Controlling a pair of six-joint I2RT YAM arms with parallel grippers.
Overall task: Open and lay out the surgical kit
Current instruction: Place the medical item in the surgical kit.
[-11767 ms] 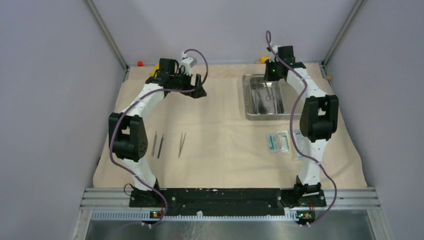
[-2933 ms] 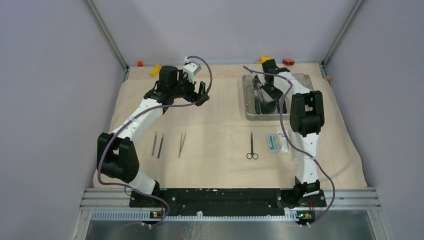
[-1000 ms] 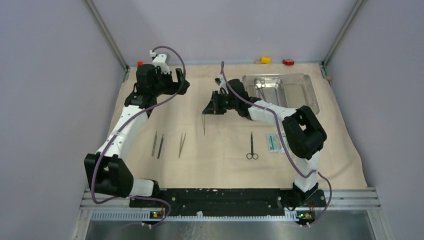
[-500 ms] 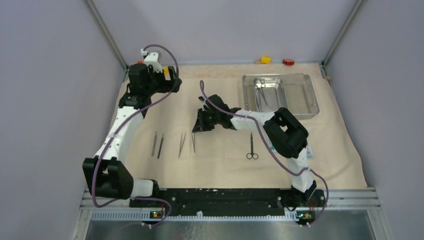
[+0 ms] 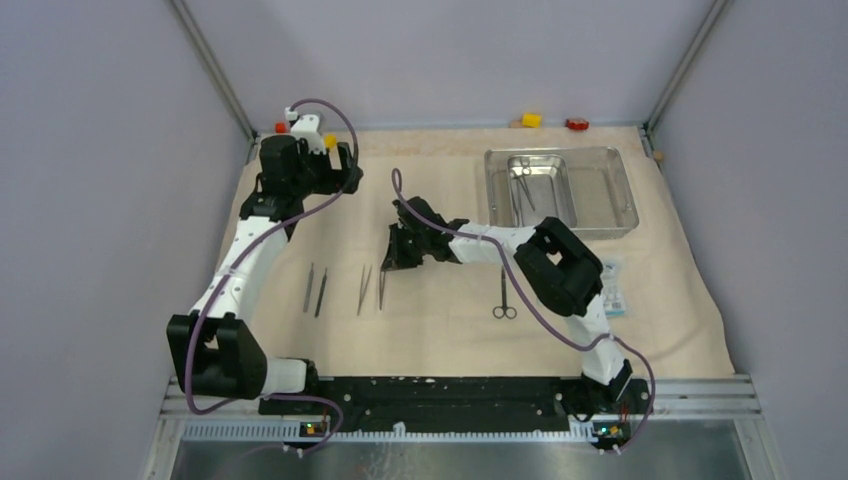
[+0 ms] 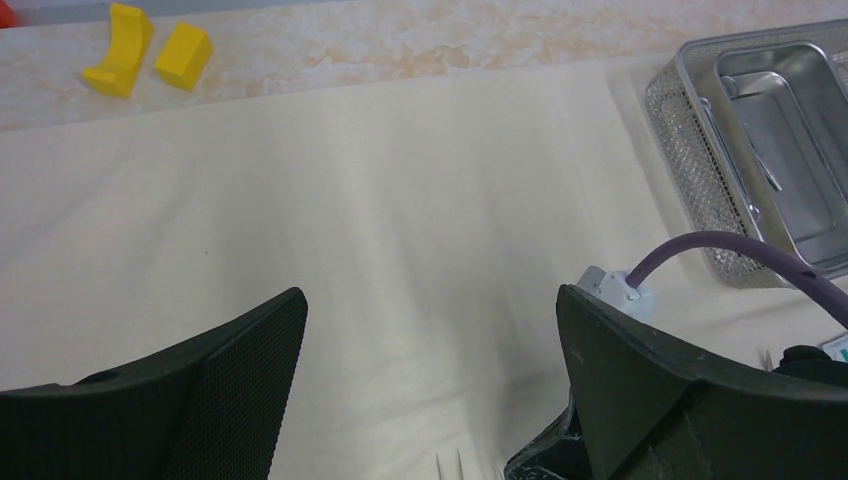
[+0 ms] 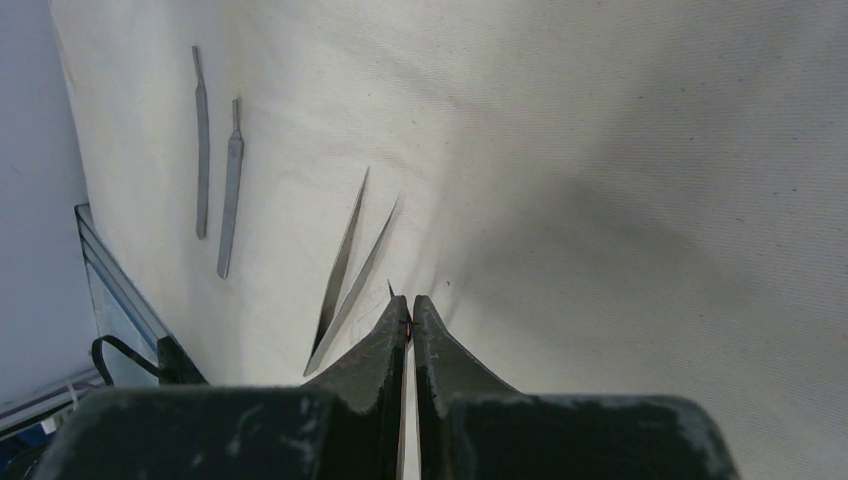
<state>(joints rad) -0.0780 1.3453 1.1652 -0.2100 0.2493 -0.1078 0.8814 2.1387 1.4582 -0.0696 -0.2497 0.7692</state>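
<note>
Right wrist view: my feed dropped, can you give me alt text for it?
The right gripper is shut on a thin metal tool over the beige cloth, with only the tool's tip showing beside its fingers. Just left of it in frame lie open tweezers, and farther left two slim flat handles lie side by side.

Along the foot of the lilac-grey back wall (image 5: pixel 450 60), on the bare marbled strip of tabletop (image 6: pixel 400 40), sit the loose blocks. A yellow block (image 5: pixel 531 120) has a red block (image 5: pixel 575 124) just beside it toward the wall's right end, and a second red block (image 5: pixel 280 127) sits at its left corner. The left wrist view shows two more on that strip, a curved yellow piece (image 6: pixel 120 62) and a yellow wedge (image 6: pixel 183 55) (close together, not touching). Opposite the wall runs a ribbed metal rail (image 5: pixel 700 390).
</note>
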